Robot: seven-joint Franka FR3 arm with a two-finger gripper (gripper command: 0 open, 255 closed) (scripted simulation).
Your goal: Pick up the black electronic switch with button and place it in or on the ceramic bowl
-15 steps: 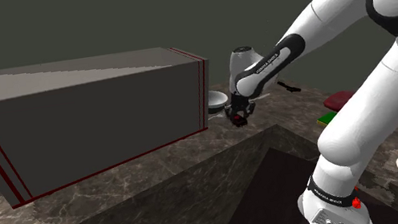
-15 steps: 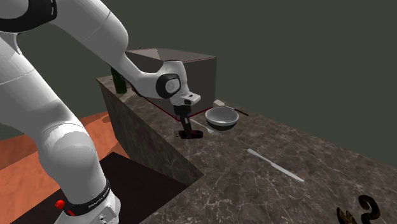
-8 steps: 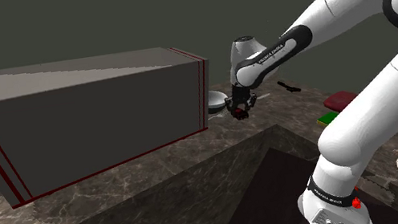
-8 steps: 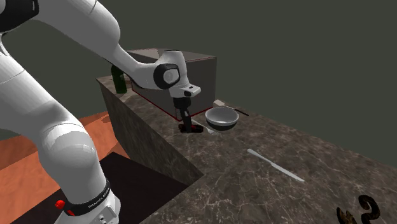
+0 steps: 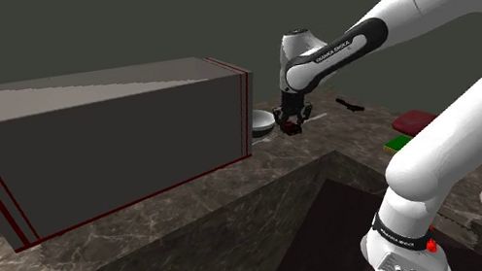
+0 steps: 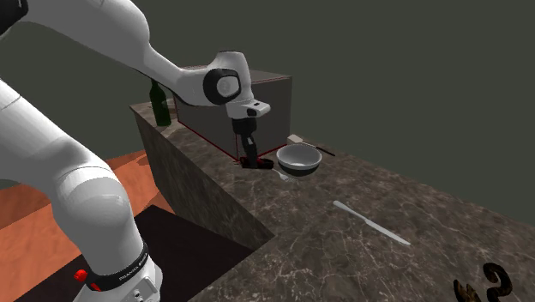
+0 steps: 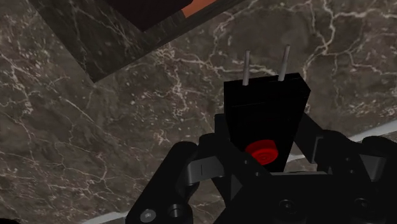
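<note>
Clasping the black switch (image 7: pixel 264 114) between its two fingers (image 7: pixel 186 164), the gripper (image 6: pixel 249 154) is hanging low over the dark marble counter (image 6: pixel 343 249), left of centre in the second exterior view. The jaws are standing narrow, closed on the body of the switch. In the wrist view the switch's red button (image 7: pixel 263 151) is facing the camera, and two thin metal pins (image 7: pixel 246 65) are pointing away from the hand over the veined stone. Whether the switch is touching the counter cannot be told. The grey bowl (image 6: pixel 298 159) is resting on the counter just to the right of the gripper in the second exterior view, near the switch but apart from it. In the shoulder view the bowl is showing partly behind the right end of a large grey box (image 5: pixel 103 145) with red stripes, which is occupying the left half of the frame. A green bottle (image 6: pixel 159 105) is standing at the upper left of the second exterior view, beside the box. A pale flat utensil (image 6: pixel 371 222) is lying on the counter right of centre, well apart from the bowl.
</note>
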